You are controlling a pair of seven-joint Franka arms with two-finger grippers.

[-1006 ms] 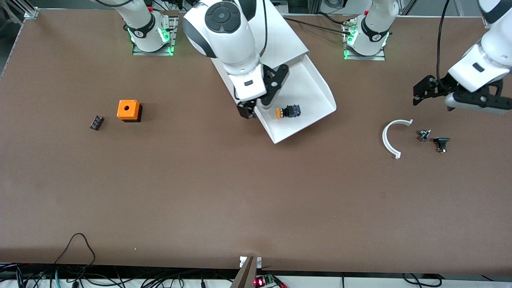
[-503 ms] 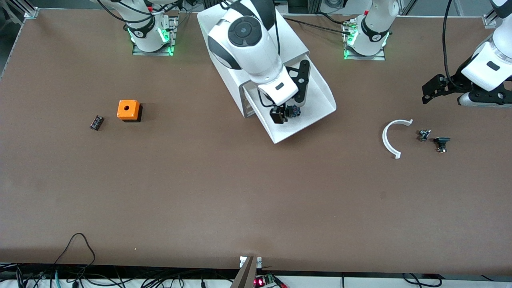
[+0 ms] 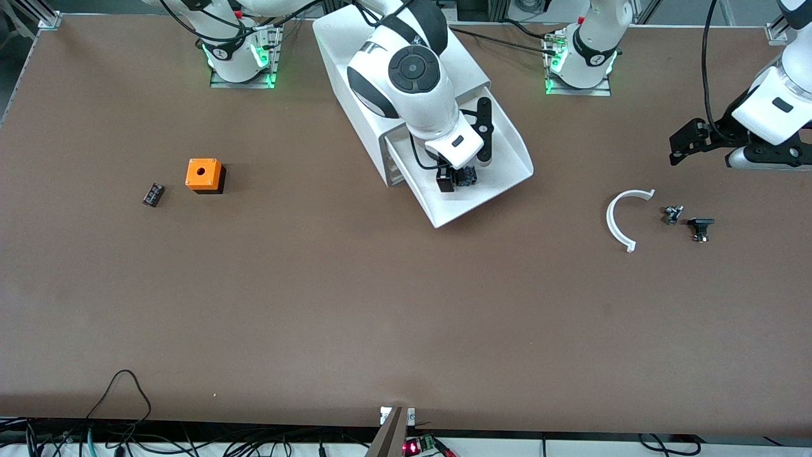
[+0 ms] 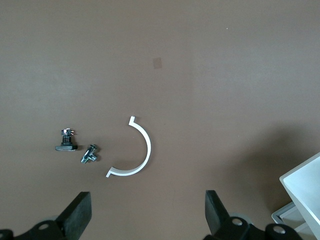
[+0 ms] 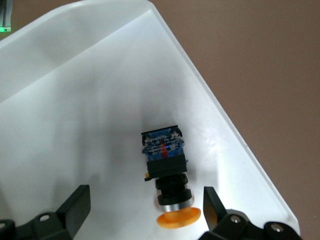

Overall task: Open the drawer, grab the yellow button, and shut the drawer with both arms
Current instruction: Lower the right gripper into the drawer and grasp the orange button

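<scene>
While left gripper (image 3: 682, 147) waits, spread right gripper (image 5: 142, 210) apparently straddles round-capped button (image 5: 166, 172), ungrasped.

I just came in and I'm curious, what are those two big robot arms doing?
The top drawer of the white cabinet is pulled open, and a little orange-capped button lies in it. The right arm's tool is down in the drawer, fingers open on either side of the button, not gripping it. The left arm's tool waits, open, above a white curved piece and two small parts.
</scene>
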